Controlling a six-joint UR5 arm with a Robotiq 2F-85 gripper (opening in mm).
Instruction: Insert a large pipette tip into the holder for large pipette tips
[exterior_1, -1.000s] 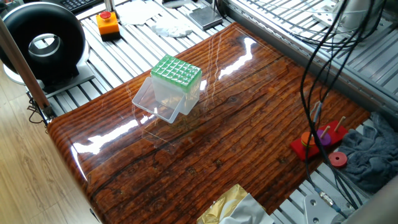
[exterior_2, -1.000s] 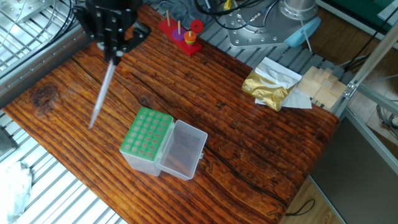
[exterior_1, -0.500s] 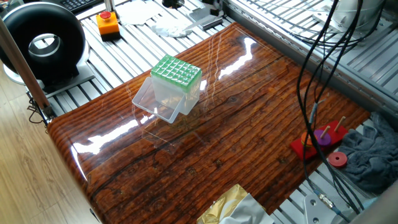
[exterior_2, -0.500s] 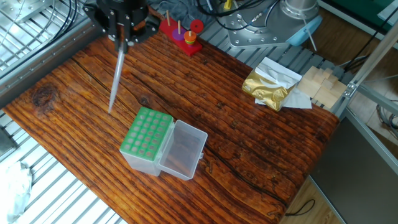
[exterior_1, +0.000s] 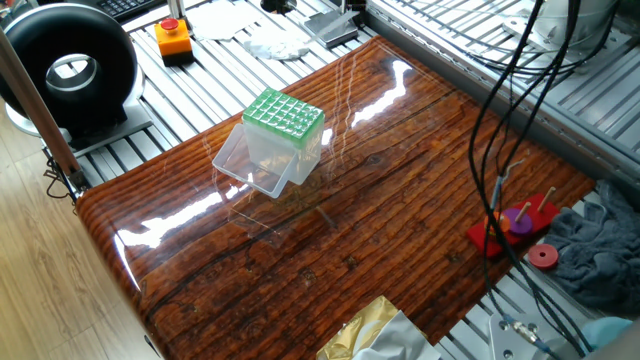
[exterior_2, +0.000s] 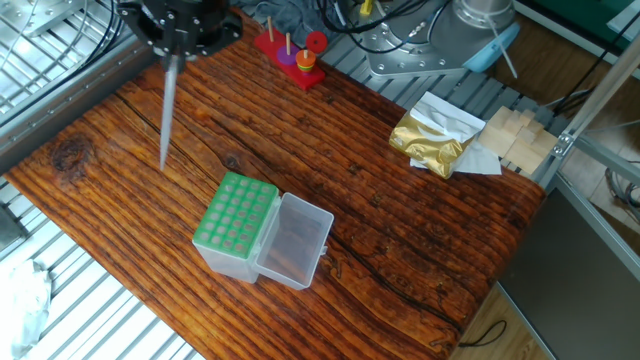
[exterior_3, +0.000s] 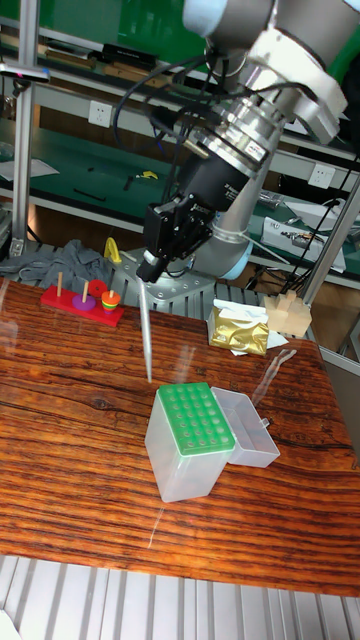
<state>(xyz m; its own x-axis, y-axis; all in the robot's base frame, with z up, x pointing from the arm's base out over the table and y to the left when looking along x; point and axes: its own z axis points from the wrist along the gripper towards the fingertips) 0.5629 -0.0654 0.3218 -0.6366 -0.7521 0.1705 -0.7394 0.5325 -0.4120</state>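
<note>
The end effector (exterior_3: 152, 268) grips a slim pipette tip (exterior_3: 147, 330) by its top, holding it nearly upright, point down, above the wooden desk (exterior_2: 400, 220). The tip hangs just left of and behind the green-topped tip box (exterior_3: 195, 440), clear of its grid of holes, while the box's clear lid (exterior_3: 251, 428) lies open at the right.

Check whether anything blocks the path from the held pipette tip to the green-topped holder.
Nothing visible does. The slim translucent pipette tip hangs from the claw above bare wood, beside the clear box with the green gridded rack. Its clear hinged lid lies open on the far side.
</note>
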